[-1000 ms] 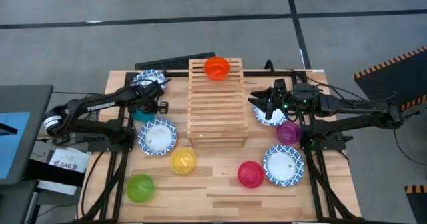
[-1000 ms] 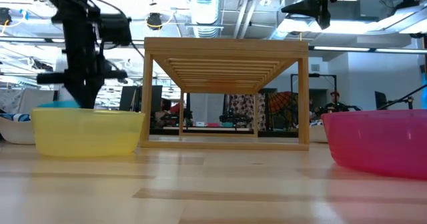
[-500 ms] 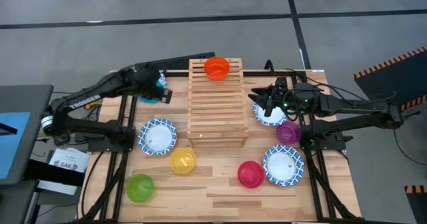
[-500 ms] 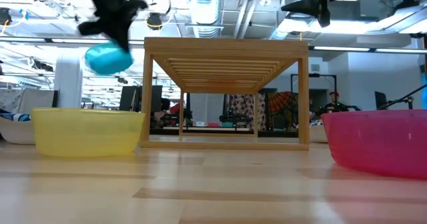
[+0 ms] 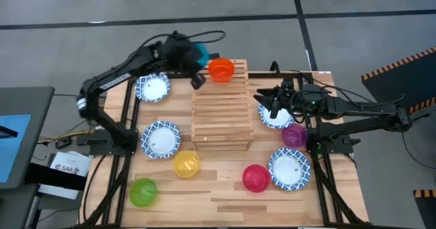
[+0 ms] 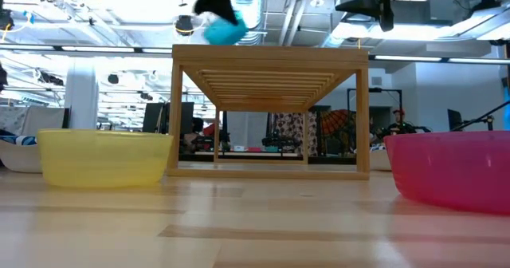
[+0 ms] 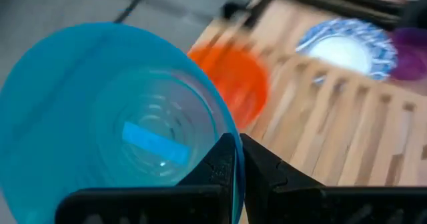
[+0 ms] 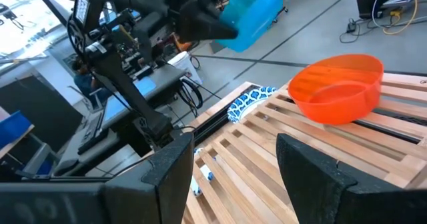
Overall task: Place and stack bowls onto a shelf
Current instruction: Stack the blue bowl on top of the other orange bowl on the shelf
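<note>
The left gripper (image 5: 193, 57) pinches the teal bowl (image 5: 199, 52) by its rim, in the air beside the orange bowl (image 5: 221, 69) sitting on the shelf (image 5: 219, 113). The right gripper (image 5: 268, 101), spread, hovers over one of four blue-rimmed white bowls (image 5: 161, 139). All bowls are empty.

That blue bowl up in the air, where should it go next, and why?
Probably a short move over the orange bowl and down into it: the left gripper holds the teal bowl beside it, above the shelf.

In the low view the pink bowl (image 6: 458, 168) is cut off at the edge; the teal bowl (image 6: 225, 30) is blurred.
</note>
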`<control>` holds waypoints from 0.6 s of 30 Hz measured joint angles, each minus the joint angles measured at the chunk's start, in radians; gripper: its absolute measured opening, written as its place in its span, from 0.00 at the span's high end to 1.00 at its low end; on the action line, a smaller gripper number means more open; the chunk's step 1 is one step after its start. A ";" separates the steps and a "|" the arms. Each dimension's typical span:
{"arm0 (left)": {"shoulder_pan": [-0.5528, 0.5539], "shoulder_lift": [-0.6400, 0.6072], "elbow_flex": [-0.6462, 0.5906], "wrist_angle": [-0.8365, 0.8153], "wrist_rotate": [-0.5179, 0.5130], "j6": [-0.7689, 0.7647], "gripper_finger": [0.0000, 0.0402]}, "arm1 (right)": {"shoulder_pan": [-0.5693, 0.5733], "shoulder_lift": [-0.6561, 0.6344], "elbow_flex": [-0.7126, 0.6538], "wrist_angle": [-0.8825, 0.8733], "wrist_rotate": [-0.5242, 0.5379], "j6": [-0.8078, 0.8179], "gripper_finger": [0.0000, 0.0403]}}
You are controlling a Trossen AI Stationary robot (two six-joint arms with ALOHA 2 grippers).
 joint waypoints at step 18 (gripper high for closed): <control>-0.021 0.295 0.110 0.044 -0.011 0.489 1.00 | 0.038 0.000 0.000 -0.005 -0.008 0.053 0.41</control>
